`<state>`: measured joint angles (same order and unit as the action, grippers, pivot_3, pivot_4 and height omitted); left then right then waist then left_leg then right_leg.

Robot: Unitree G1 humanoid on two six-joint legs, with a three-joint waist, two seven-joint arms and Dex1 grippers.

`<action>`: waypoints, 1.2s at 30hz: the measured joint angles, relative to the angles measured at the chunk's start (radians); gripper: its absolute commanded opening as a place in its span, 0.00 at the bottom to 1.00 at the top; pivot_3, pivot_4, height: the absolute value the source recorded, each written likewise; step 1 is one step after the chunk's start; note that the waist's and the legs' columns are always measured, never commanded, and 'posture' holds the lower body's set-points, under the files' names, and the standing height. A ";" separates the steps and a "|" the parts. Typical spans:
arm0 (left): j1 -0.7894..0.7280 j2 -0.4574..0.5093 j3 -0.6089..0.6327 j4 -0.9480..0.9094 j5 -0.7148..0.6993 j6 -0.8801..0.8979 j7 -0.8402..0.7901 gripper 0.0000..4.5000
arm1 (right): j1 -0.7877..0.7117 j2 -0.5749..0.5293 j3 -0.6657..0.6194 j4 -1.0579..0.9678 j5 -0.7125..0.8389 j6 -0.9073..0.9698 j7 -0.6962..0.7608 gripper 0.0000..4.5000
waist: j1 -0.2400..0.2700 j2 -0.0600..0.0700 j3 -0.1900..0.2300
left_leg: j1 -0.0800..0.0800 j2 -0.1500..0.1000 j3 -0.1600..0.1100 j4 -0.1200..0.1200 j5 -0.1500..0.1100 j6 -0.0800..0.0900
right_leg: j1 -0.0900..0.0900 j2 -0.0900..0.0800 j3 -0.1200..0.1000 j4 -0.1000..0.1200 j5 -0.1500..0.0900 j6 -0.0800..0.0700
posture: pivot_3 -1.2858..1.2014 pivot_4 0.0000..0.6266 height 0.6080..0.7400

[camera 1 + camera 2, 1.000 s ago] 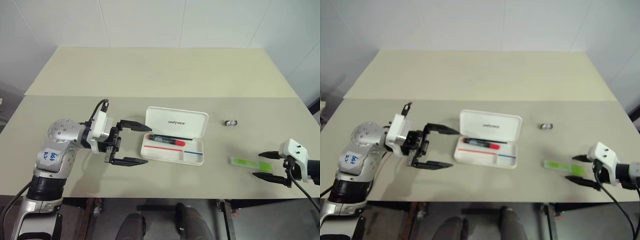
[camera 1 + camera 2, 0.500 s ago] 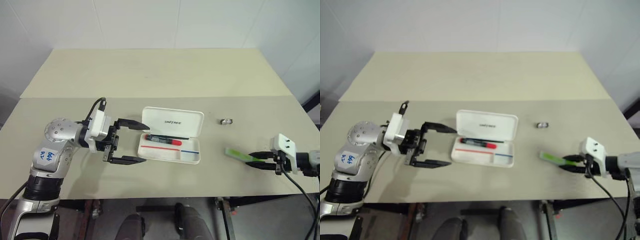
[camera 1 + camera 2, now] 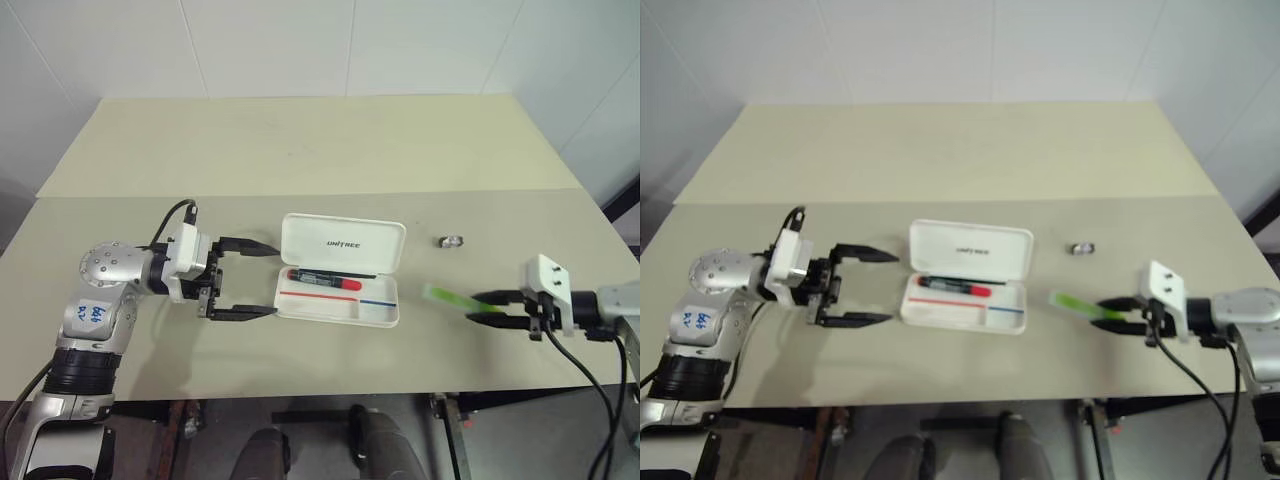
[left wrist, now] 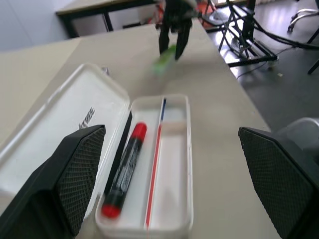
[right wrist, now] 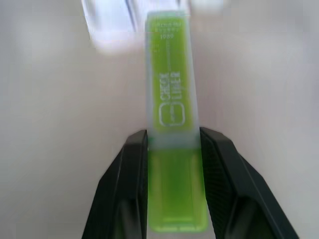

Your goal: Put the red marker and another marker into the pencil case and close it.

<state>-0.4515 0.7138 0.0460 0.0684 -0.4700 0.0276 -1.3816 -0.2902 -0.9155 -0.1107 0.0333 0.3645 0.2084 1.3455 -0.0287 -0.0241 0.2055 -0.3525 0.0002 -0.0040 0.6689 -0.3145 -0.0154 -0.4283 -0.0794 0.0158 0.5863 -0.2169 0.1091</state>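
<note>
We hold the green marker (image 5: 172, 124) in the right gripper (image 3: 487, 307), beside the open pencil case (image 3: 340, 283).

Our right fingers (image 5: 130, 189) are clamped on the green marker's rear half, and it is lifted off the table (image 3: 320, 150) just right of the case, pointing toward it. The case sits mid-table, lid up, with the red marker (image 3: 325, 279) lying in its tray along the hinge side. Our left gripper (image 3: 245, 279) waits just left of the case, fingers wide apart. A small metal object (image 3: 453, 241) lies beyond the case's right end.
</note>
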 measured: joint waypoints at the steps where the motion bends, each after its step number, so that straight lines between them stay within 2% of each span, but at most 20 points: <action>1: 0.008 0.008 0.005 0.012 0.003 -0.011 -0.008 1.00 | -0.024 0.017 0.010 -0.053 0.015 0.031 -0.018 0.24 | 0.000 0.000 0.000 | 0.000 0.000 -0.001 0.000 0.000 0.000 | 0.000 0.000 -0.001 0.000 0.000 0.000 | 0.52 0.24 1.00; 7: 0.039 0.022 0.016 0.068 0.021 -0.059 -0.029 1.00 | -0.093 0.148 0.142 -0.229 0.050 0.157 -0.107 0.24 | 0.011 0.000 0.000 | -0.003 0.000 -0.004 -0.001 -0.002 -0.003 | -0.002 -0.001 -0.004 -0.001 0.000 0.000 | 0.52 0.24 1.00; 15: 0.038 0.028 0.015 0.105 0.039 -0.084 -0.028 1.00 | -0.195 0.283 0.313 -0.216 -0.030 0.184 -0.186 0.24 | 0.023 0.000 0.000 | -0.006 0.001 -0.004 -0.003 -0.004 -0.003 | -0.005 -0.001 -0.007 0.000 0.000 0.000 | 0.52 0.24 1.00; 25: 0.056 0.027 0.016 0.097 0.039 -0.083 -0.011 1.00 | -0.263 0.333 0.414 -0.120 -0.115 0.188 -0.202 0.24 | 0.024 0.000 0.000 | -0.008 0.001 -0.004 -0.002 -0.004 -0.003 | -0.006 -0.001 -0.008 0.001 0.000 -0.001 | 0.52 0.24 1.00; 36: 0.084 0.027 0.017 0.061 0.039 -0.082 0.000 1.00 | -0.285 0.372 0.465 -0.098 -0.161 0.236 -0.203 0.24 | 0.023 0.000 0.000 | -0.008 0.001 -0.004 -0.002 -0.004 -0.003 | -0.007 -0.001 -0.008 0.002 0.000 -0.001 | 0.52 0.24 1.00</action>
<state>-0.3677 0.7408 0.0630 0.1296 -0.4310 -0.0540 -1.3821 -0.5749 -0.5431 0.3543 -0.0645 0.2037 0.4443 1.1424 -0.0053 -0.0242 0.2055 -0.3602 0.0014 -0.0080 0.6664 -0.3182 -0.0184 -0.4353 -0.0803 0.0078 0.5883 -0.2174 0.1081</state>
